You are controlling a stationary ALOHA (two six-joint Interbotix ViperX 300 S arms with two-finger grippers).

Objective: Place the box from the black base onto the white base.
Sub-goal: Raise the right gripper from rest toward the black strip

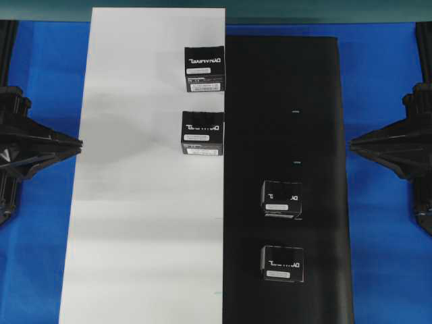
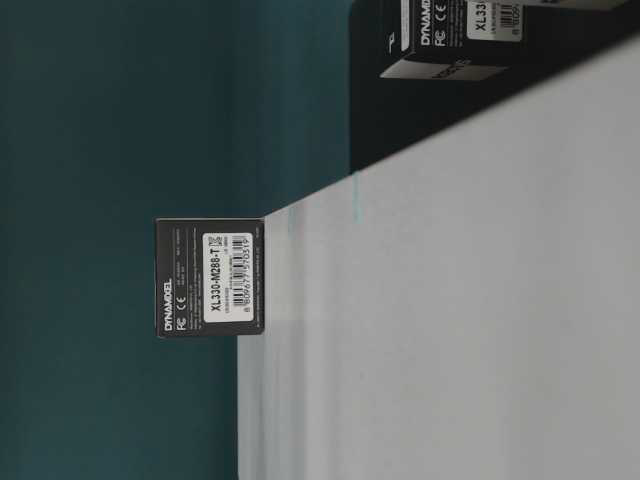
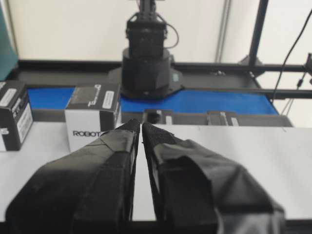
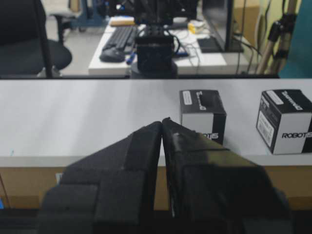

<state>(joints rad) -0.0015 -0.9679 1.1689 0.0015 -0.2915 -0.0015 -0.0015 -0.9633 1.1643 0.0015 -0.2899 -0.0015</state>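
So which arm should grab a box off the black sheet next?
The right one, probably. Both boxes left on the black sheet lie on its side, nearer the right pincer than the left pincer.

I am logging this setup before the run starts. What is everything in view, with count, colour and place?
Boxes on the white base: two, black with white lettering, near its right edge in the overhead view, one farther up, one near the middle.
Boxes on the black base: two, same kind, in its lower half, one above the other.
White base: one, plain white, left of centre.
Black base: one, matte black, lying edge to edge with the white one on its right.
Tabletop: blue, showing around both sheets.
Left claw: black, shut, empty, at the left edge.
Right claw: black, shut, empty, at the right edge.
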